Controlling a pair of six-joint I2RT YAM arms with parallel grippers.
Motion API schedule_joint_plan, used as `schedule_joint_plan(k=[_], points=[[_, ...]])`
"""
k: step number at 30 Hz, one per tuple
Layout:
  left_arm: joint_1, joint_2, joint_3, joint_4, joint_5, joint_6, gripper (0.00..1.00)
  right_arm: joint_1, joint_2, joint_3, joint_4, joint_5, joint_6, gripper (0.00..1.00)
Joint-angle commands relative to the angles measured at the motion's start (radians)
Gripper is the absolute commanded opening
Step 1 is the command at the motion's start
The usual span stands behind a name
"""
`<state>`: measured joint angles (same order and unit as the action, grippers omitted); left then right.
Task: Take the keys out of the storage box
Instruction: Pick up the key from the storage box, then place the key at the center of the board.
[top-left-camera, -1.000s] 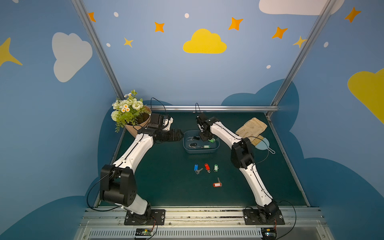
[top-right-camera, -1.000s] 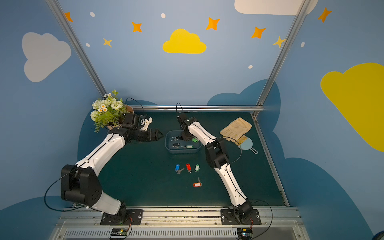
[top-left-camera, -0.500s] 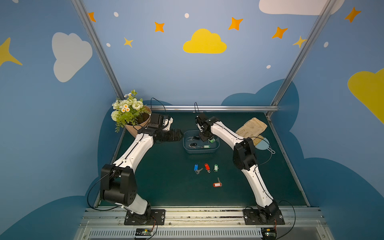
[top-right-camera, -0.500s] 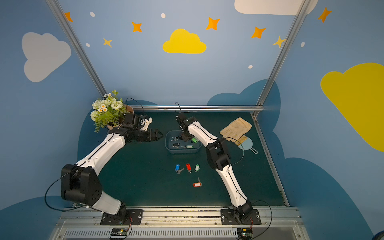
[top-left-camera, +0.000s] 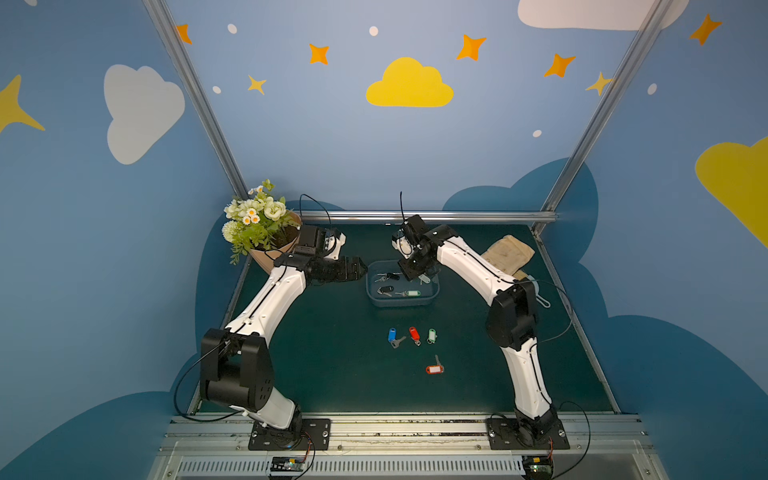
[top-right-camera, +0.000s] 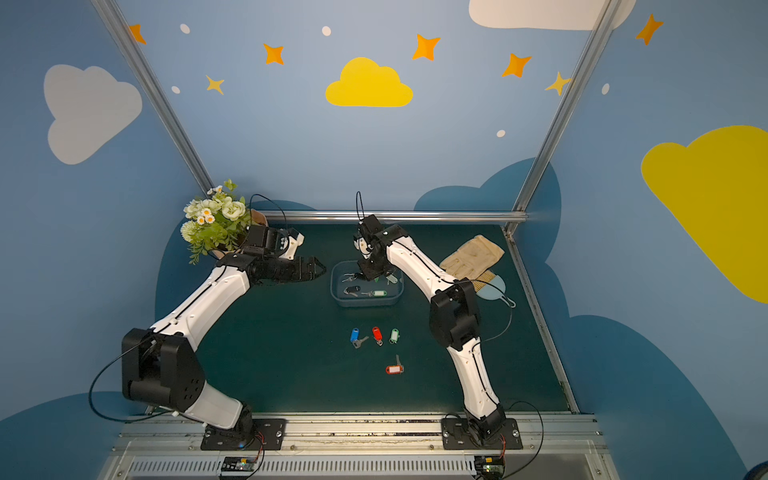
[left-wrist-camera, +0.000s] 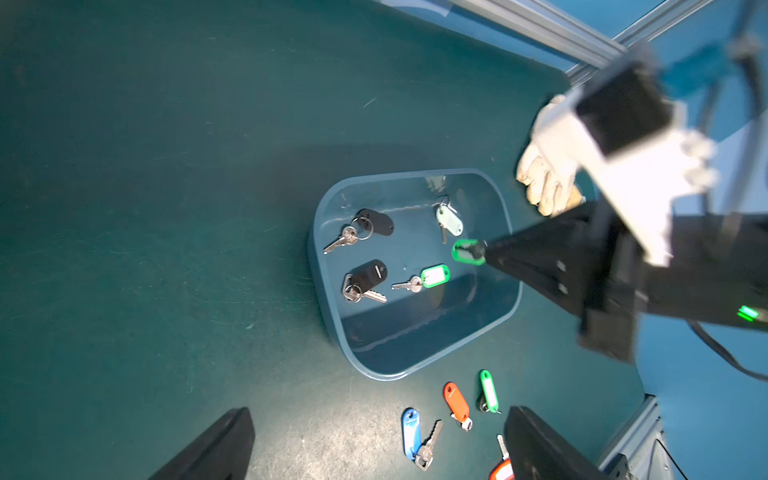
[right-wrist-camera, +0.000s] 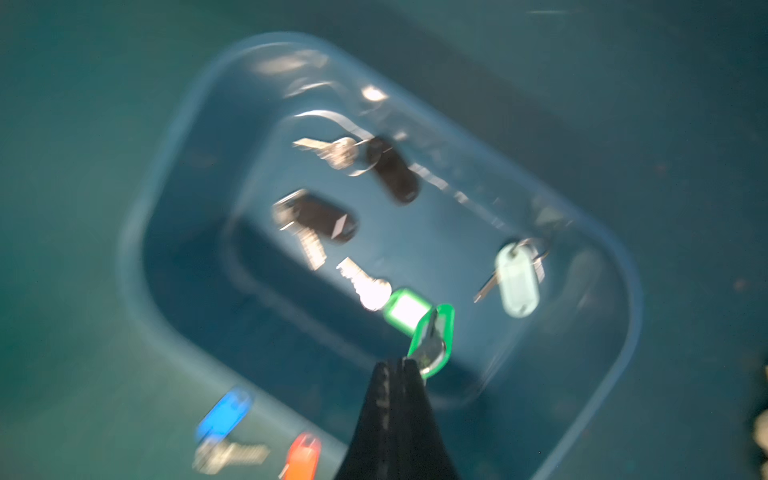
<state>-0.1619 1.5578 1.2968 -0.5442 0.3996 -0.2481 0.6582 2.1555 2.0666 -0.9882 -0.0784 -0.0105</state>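
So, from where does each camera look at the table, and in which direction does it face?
Top views: high above the arm bases, facing down and toward the back wall; both arms show whole, flanking the storage box.
Left wrist: on the left arm, looking down at the box; its open left tool frames the edge, and the right tool shows.
Right wrist: on the right arm, looking down into the box; its shut tool pinches a green-tagged key.
Shared: both wrist views show that key and box.
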Motion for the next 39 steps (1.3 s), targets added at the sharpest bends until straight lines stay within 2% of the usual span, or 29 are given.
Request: schedule_joint_plan(k=[1,5,11,15,24,39], points=[[-0.002,-0.001,0.030,0.002,0.047,0.017,1.00,0.011,-0.159,-0.111,0.003,-0.226,0.013,0.00],[-0.001,0.008,0.023,0.013,0.056,0.012,1.00,0.031,-0.299,-0.277,0.001,-0.394,0.023,0.00],[-0.001,0.024,0.013,0.042,0.079,-0.011,1.00,0.123,-0.475,-0.568,0.031,-0.476,0.013,0.00],[-0.001,0.033,0.017,0.045,0.082,-0.012,1.00,0.156,-0.517,-0.712,0.068,-0.485,0.030,0.00],[-0.004,0.036,0.015,0.026,0.076,-0.008,1.00,0.191,-0.462,-0.858,0.134,-0.468,0.047,0.00],[-0.004,0.035,-0.001,0.021,0.067,-0.003,1.00,0.187,-0.338,-0.871,0.143,-0.409,0.026,0.00]])
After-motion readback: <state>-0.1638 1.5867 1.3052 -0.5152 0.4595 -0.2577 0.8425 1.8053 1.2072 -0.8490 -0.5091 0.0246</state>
